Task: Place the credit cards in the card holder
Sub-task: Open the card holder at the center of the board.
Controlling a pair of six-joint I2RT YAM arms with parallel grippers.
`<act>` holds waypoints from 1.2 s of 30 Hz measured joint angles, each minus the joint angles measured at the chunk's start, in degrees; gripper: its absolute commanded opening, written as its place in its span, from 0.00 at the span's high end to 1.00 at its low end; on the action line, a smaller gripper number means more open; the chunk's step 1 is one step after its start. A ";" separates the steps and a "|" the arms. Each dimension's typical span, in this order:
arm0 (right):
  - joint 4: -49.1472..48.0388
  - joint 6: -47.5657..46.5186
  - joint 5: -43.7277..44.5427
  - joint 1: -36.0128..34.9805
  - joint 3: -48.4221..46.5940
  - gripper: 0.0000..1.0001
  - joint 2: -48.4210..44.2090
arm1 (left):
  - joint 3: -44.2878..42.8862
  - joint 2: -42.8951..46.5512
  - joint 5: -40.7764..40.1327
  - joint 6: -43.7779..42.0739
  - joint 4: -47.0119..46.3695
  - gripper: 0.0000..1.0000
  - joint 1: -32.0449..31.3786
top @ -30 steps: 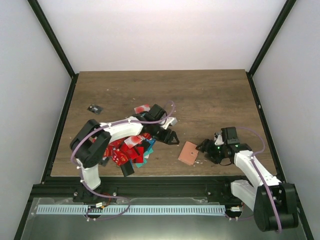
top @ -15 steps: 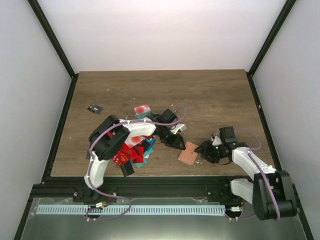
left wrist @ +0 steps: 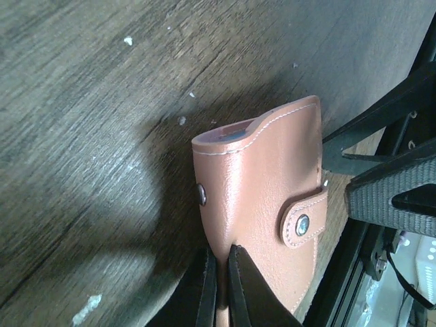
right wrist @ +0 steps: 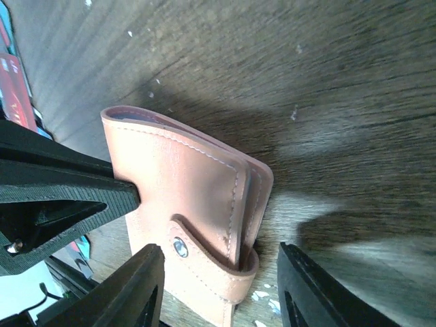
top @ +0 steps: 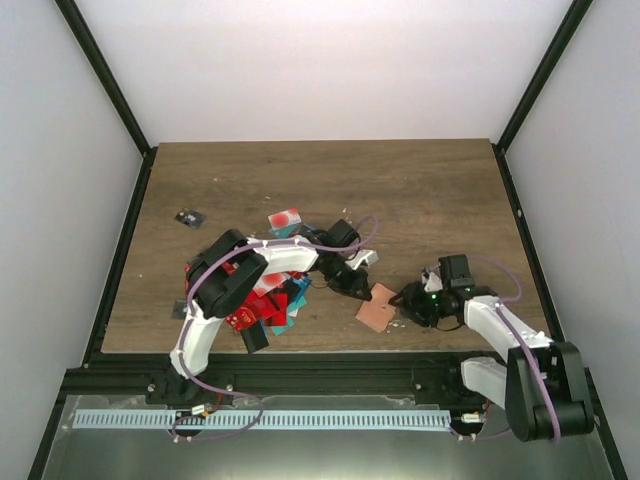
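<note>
- Of the card holder (left wrist: 259, 184): salmon-tan leather with pale stitching along the edges, and a rounded strap (left wrist: 303, 221) fastened by a metal snap. A second stud on the face. Mouth at one end gapes slightly, with something bluish inside that cannot be made out.
- Lies on the brown wooden table (top: 420, 190), close to its front edge, between the two arms and just right of the heap of credit cards (top: 255, 300).
- Pinched at one edge by the left gripper (left wrist: 219, 262), jaws almost together with only a sliver of leather between them.
- Straddled at the strap end by the right gripper (right wrist: 219, 251), fingers at a middling spread, one on each side of the corner. Cannot tell whether pressing the leather or merely beside it.
- Reached from opposite sides, with the two grippers close to each other across the holder.
- Mostly red in the heap, some teal, partly under the left arm. A white card with a red spot (top: 285, 218) just behind the heap, and a small dark piece (top: 187, 217) well apart toward the left edge.
- Bare wood behind and to the right of the holder. Little room in front before the table's edge, and dark frame rails along both sides.
</note>
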State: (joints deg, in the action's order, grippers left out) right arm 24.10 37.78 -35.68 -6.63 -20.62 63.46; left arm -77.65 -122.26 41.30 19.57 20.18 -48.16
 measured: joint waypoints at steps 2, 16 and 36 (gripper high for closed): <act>0.52 0.13 0.42 0.00 -0.02 0.49 -1.70 | -0.28 0.55 -0.70 -0.02 0.96 0.96 0.00; 9.05 0.24 5.75 0.00 -13.84 0.42 -10.73 | -10.88 8.61 -13.16 1.51 13.22 0.96 0.46; 11.63 -2.08 4.83 -5.44 -22.97 0.41 -0.94 | -23.91 9.05 -22.43 2.91 25.14 0.96 0.57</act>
State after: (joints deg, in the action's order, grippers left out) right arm 35.73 35.70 -30.85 -12.08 -43.59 62.52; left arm -101.56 -113.21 18.87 22.48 45.32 -47.59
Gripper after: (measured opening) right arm 0.587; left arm 0.051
